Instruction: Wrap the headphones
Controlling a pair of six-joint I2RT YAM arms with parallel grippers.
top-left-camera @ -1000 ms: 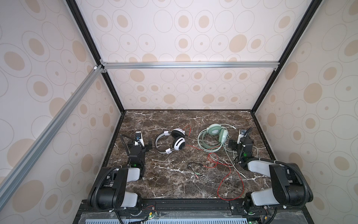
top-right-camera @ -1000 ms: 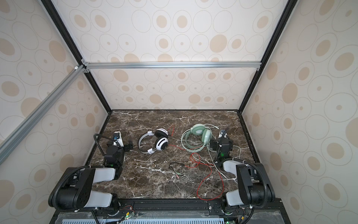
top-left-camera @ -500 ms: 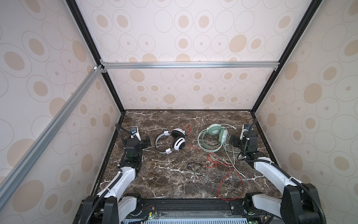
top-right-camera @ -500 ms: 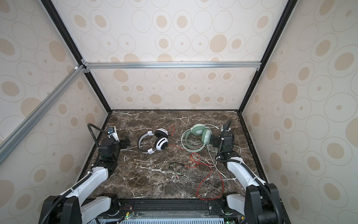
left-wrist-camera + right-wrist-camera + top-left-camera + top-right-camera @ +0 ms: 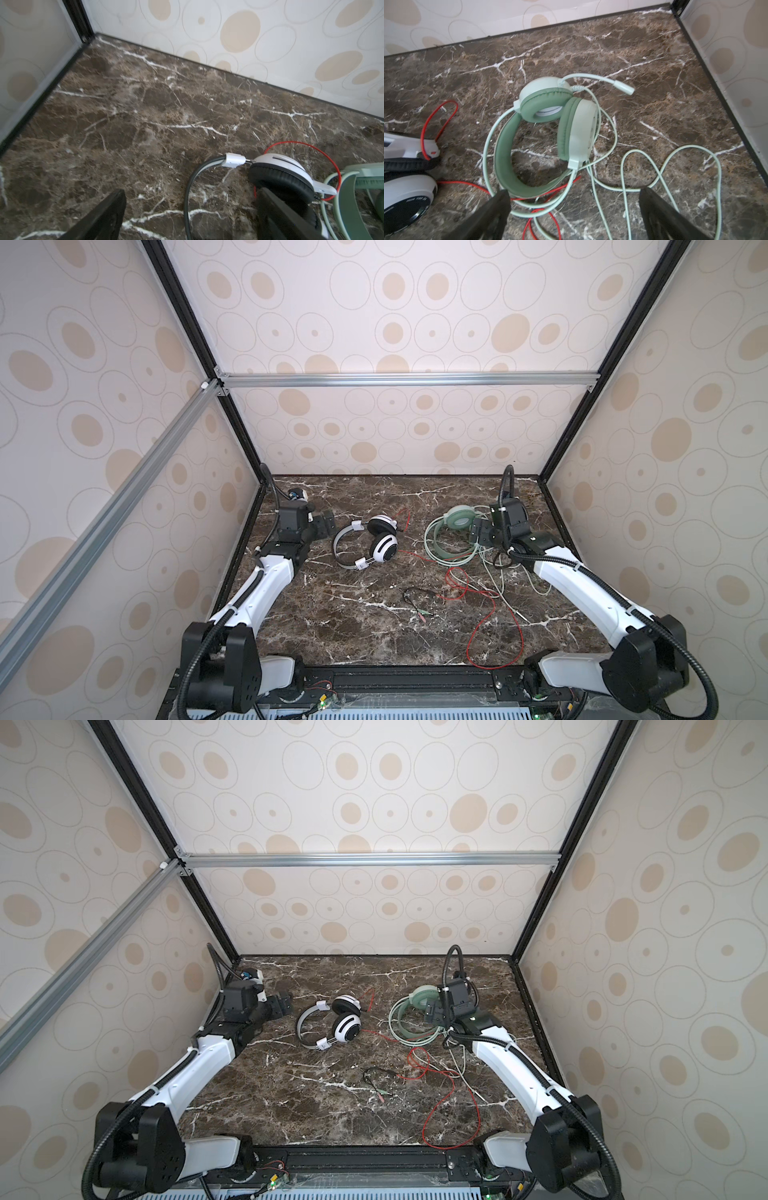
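Both claws are gaping empty as the white headphones are lying just ahead of the left claw and the green headphones just ahead of the right claw on the surface, probably light, with stiff bands for gripping and limp cables tangling.

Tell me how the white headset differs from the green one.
The white headset has black pads; the green headset has green pads. The white headset trails a thin red cable; the green headset a thicker pale green cable. The green headset shows a boom microphone; none shows on the white headset. Both lie on the marble table, cables unwrapped.
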